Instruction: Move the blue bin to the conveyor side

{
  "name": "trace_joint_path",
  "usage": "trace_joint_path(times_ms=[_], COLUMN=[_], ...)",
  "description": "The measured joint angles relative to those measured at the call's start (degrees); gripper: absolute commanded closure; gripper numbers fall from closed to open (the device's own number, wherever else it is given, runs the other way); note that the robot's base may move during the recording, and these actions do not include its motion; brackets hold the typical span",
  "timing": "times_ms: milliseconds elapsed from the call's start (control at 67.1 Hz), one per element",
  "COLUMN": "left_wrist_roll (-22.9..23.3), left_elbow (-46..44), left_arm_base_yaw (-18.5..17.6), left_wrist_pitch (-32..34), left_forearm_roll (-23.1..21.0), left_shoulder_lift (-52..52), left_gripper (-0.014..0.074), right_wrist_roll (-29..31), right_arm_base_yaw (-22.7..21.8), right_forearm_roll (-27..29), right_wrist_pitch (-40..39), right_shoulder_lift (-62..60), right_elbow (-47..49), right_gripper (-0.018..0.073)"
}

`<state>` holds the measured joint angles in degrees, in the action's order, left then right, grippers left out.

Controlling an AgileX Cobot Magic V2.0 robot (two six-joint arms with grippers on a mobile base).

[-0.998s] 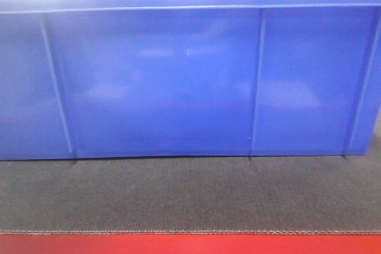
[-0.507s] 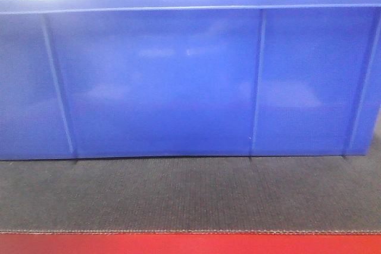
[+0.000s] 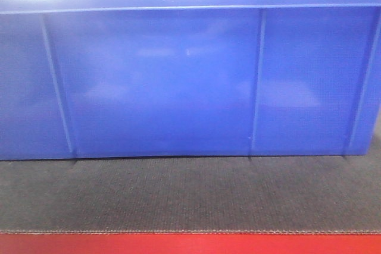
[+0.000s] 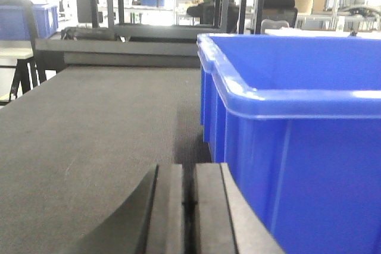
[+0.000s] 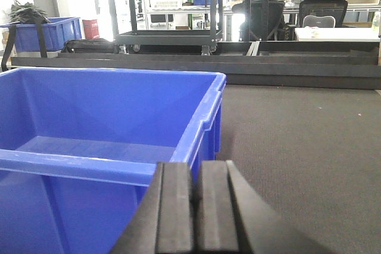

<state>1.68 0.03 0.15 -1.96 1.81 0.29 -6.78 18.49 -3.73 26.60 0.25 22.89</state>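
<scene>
Front camera sits low and very close, square on to the blue bin (image 3: 190, 81), the conveyor (image 3: 190, 194) beneath. Left wrist view looks along the belt past its gripper (image 4: 189, 206), bin on its right; right wrist view mirrors it over its gripper (image 5: 195, 206), bin left.

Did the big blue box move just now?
No. The large glossy blue plastic bin has its bottom edge at the same spot on the dark grey woven conveyor belt, equally far from the red edge strip, as a second ago.
</scene>
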Motion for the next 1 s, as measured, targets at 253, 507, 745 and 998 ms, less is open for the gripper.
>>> trace_joint_path(times_ms=[253,507,745,998], left_wrist_roll=[0.00,0.00,0.00,0.00], left_elbow=[0.09,0.09,0.09,0.09], left_arm_base_yaw=[0.00,0.00,0.00,0.00], left_wrist_pitch=[0.52,0.52,0.52,0.52], left_forearm_roll=[-0.22,-0.22,-0.22,-0.22], left_shoulder_lift=[0.00,0.00,0.00,0.00], left_gripper=[0.0603,0.0603,0.0603,0.0603], right_wrist_roll=[0.00,0.00,0.00,1.22], right_arm_base_yaw=[0.00,0.00,0.00,-5.80], right_forearm_roll=[0.00,0.00,-0.30,-0.37], right_wrist_pitch=[0.00,0.00,-0.10,-0.24], right_shoulder_lift=[0.00,0.00,0.00,0.00], right_elbow=[0.00,0.00,0.00,-0.60], right_gripper=[0.0634,0.0634,0.0634,0.0634])
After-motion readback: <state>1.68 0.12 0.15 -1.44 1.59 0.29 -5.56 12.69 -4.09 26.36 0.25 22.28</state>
